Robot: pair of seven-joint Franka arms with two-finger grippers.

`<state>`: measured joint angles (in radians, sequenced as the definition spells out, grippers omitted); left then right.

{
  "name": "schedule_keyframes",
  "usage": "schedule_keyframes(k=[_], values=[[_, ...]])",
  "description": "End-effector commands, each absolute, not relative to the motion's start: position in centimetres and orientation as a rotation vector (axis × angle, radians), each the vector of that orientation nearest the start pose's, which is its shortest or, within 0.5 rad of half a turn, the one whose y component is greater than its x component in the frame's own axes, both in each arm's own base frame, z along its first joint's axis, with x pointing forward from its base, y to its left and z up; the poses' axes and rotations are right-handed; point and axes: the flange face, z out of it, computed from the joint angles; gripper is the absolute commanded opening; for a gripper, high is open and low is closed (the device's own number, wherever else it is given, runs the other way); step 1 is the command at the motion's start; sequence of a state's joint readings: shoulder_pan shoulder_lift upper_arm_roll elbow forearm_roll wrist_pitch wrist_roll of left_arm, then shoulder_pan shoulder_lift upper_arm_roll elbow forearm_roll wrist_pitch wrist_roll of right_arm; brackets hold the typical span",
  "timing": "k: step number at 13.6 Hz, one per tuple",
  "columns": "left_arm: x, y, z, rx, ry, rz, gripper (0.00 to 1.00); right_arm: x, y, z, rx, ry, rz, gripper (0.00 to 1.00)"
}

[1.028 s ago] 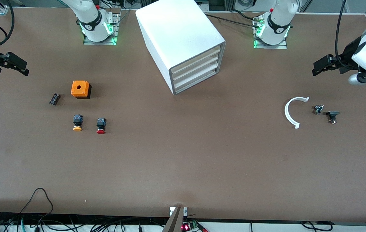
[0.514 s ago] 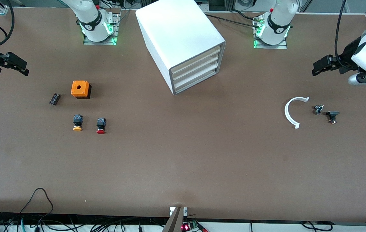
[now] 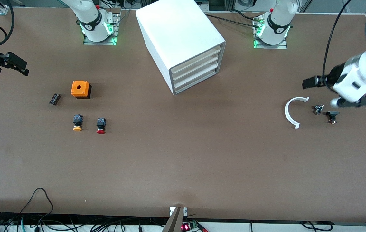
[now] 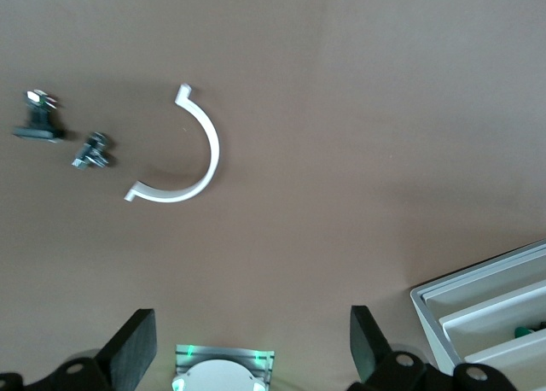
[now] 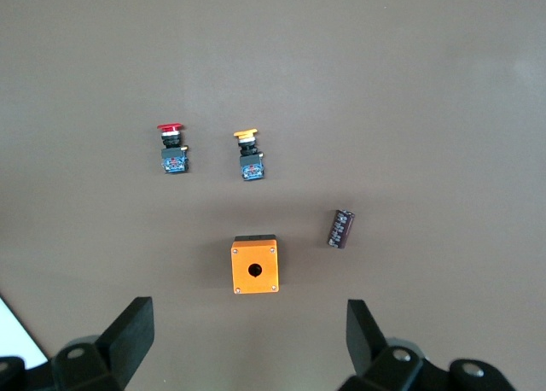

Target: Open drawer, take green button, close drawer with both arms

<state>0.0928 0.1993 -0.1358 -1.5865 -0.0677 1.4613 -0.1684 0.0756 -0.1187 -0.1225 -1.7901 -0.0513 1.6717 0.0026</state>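
Note:
The white cabinet (image 3: 179, 35) stands at the table's middle near the arms' bases, with all three drawers pushed in. The drawer (image 3: 195, 80) is the middle one. The button is not plainly in view. A small green bit (image 4: 531, 329) shows inside the middle drawer in the left wrist view. My left gripper (image 3: 310, 82) is open and empty over the table at the left arm's end; it also shows in its wrist view (image 4: 252, 348). My right gripper (image 3: 17, 66) is open and empty at the right arm's end; its wrist view shows it too (image 5: 247, 340).
A white curved piece (image 3: 294, 111) and two small dark parts (image 3: 318, 109) (image 3: 332, 116) lie below the left gripper. An orange box (image 3: 80, 88), a yellow-capped button (image 3: 77, 122), a red-capped button (image 3: 100, 125) and a dark cylinder (image 3: 54, 98) lie toward the right arm's end.
My left arm has swung down and toward the table's middle, carrying its open gripper closer to the white curved piece. The right arm has not moved.

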Motion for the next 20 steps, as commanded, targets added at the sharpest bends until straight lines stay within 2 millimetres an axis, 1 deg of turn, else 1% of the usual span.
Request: schedule_keyframes(k=[1,2,3,4,5,6,8,9,10,11,12,14,16,17,18,19,20], values=[[60.1,-1.7,45.4,-3.215,-0.165,0.692,1.0,52.4,-3.0,59.7,-3.165,0.081,-0.008,1.0],[60.6,-1.6,42.6,-3.27,-0.134,0.787,1.0,52.6,-3.0,59.2,-3.165,0.088,0.009,1.0],[60.8,-0.9,38.8,-3.329,-0.139,0.911,1.0,53.0,-2.9,58.5,-3.171,0.068,0.026,1.0],[60.6,-0.7,34.4,-3.4,-0.145,1.056,1.0,53.2,-2.8,58.5,-3.172,0.06,0.026,1.0],[59.9,-0.8,31.2,-3.464,-0.155,1.143,1.0,53.5,-2.8,58.4,-3.17,0.063,0.026,1.0],[58.7,-1.3,28.5,-3.507,-0.145,1.213,1.0,53.7,-2.8,58.2,-3.169,0.061,0.031,1.0],[56.0,-3.8,22.9,-3.558,-0.056,1.401,1.0,53.8,-2.7,58.0,-3.166,0.064,0.035,1.0],[54.5,-5.4,20.2,-3.607,-0.058,1.431,1.0,54.1,-2.7,57.5,-3.164,0.064,0.047,1.0],[53.0,-6.5,17.7,-3.669,-0.009,1.41,1.0,54.1,-2.7,57.5,-3.143,0.068,0.047,1.0],[52.1,-8.8,16.4,-3.744,0.123,1.372,0.98,54.1,-2.7,57.5,-3.135,0.071,0.049,1.0],[51.5,-10.8,15.9,-3.782,0.179,1.337,0.96,54.1,-2.7,57.5,-3.135,0.071,0.051,1.0],[50.7,-15.0,16.0,-3.808,0.243,1.337,0.97,54.1,-2.5,57.5,-3.135,0.064,0.051,1.0],[49.2,-18.5,16.2,-3.816,0.3,1.363,0.97,54.1,-2.1,57.4,-3.135,0.055,0.06,1.0],[48.0,-20.4,16.1,-3.825,0.295,1.391,0.97,54.1,-1.9,57.4,-3.135,0.055,0.063,1.0],[46.7,-21.5,15.4,-3.838,0.226,1.415,0.97,54.4,-1.7,56.8,-3.135,0.055,0.077,1.0],[45.4,-23.1,15.2,-3.844,0.211,1.426,0.95,54.5,-1.6,56.7,-3.135,0.057,0.075,1.0],[44.3,-24.8,15.4,-3.845,0.247,1.393,0.94,54.7,-0.8,56.3,-3.137,0.038,0.082,1.0]])
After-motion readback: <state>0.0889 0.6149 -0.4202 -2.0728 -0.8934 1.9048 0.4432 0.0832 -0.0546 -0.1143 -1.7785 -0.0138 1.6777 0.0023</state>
